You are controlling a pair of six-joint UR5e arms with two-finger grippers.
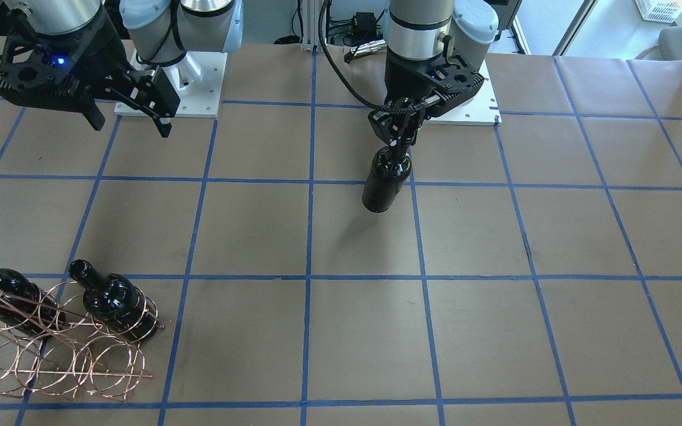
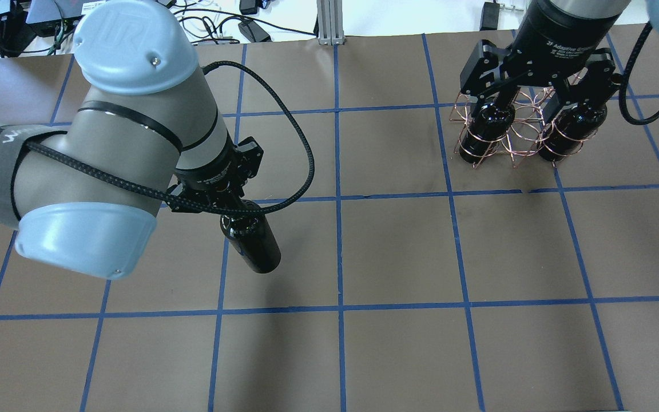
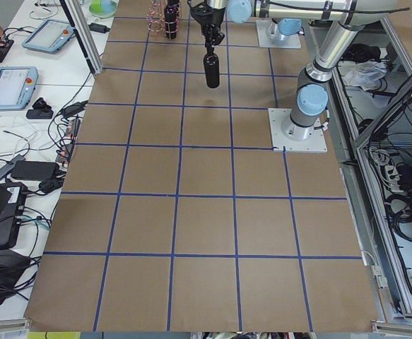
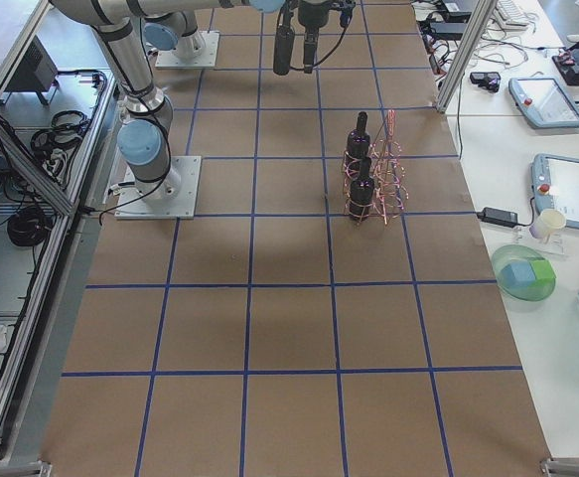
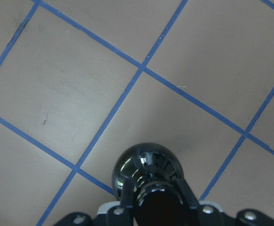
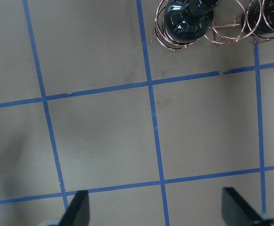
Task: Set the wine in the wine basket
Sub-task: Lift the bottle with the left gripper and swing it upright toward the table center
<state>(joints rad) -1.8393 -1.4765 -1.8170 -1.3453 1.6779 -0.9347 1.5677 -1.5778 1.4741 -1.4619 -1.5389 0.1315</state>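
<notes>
My left gripper (image 1: 400, 142) is shut on the neck of a near-black wine bottle (image 1: 383, 186) and holds it upright above the table; it also shows in the overhead view (image 2: 252, 243) and the left wrist view (image 5: 148, 176). The copper wire wine basket (image 1: 51, 355) stands at the table's far right side, with two more dark bottles (image 1: 116, 302) (image 1: 3, 296) in its rings. It also shows in the overhead view (image 2: 521, 134). My right gripper (image 1: 131, 121) is open and empty, high above the table on the robot's side of the basket.
The table is covered in brown paper with a blue tape grid (image 1: 308, 278). The arm bases (image 1: 169, 94) stand at the robot's edge. A bench with tablets (image 4: 567, 194) and cables lies along the table's far edge.
</notes>
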